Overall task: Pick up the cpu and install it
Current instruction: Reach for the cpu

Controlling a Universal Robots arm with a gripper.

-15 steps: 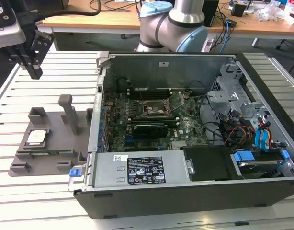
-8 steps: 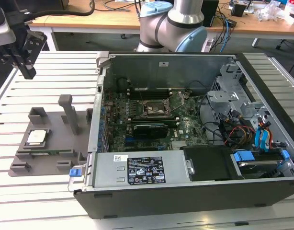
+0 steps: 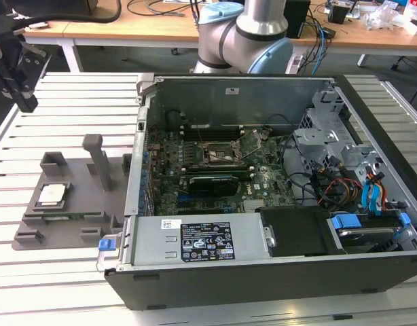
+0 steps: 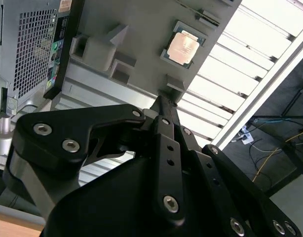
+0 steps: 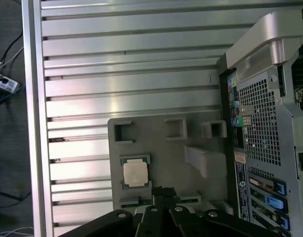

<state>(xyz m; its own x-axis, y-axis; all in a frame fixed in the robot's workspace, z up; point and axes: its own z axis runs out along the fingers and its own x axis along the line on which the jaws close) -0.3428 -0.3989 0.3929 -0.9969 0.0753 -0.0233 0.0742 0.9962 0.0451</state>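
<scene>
The cpu [image 3: 52,194], a small silver-topped square chip, lies flat in a recess of the grey fixture plate [image 3: 79,217] on the exterior view's left. It also shows in both wrist views [image 4: 183,48] [image 5: 135,174]. My black gripper [image 3: 25,102] hangs high above the slatted table, beyond the plate and well clear of the chip. In both wrist views the gripper [image 4: 160,100] [image 5: 161,190] has its fingers pressed together with nothing between them. The black socket [image 3: 221,155] with its metal frame sits on the motherboard inside the open computer case [image 3: 263,272].
Raised blocks and a tall post [image 3: 96,156] stand on the fixture plate around the chip. The case's metal wall [image 3: 137,156] rises right beside the plate. Cables and drive cages [image 3: 344,176] crowd the case's right half. Bare aluminium slats [image 5: 132,74] lie beyond the plate.
</scene>
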